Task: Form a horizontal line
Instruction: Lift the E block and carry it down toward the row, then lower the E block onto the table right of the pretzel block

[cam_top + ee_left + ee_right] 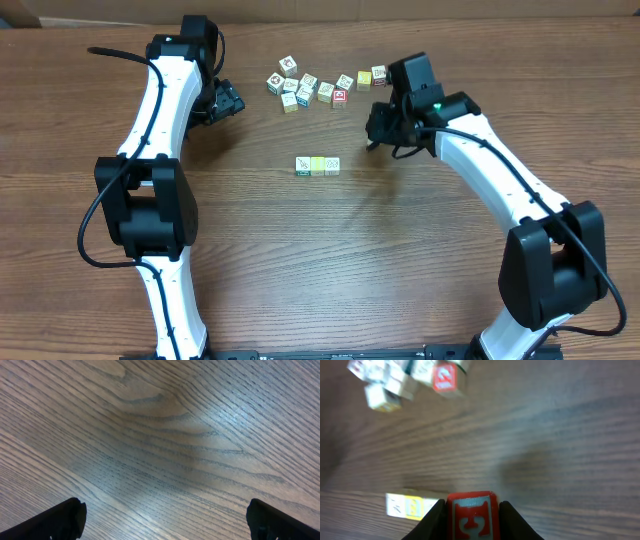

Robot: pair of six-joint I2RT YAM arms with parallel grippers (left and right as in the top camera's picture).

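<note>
A short row of three tiny cubes (318, 165) lies at the table's middle: white-green at the left, yellow in the middle, pale at the right, touching edge to edge. It also shows in the right wrist view (412, 506), partly hidden behind my finger. My right gripper (378, 135) hovers to the right of the row and above it, shut on a red-faced cube (471, 515). My left gripper (225, 103) is open and empty over bare wood (165, 520), far left of the row.
A loose cluster of several similar small cubes (310, 88) lies at the back of the table and reaches right to two cubes (372, 76) beside my right arm. One cluster cube is red-faced (445, 379). The table is brown wood.
</note>
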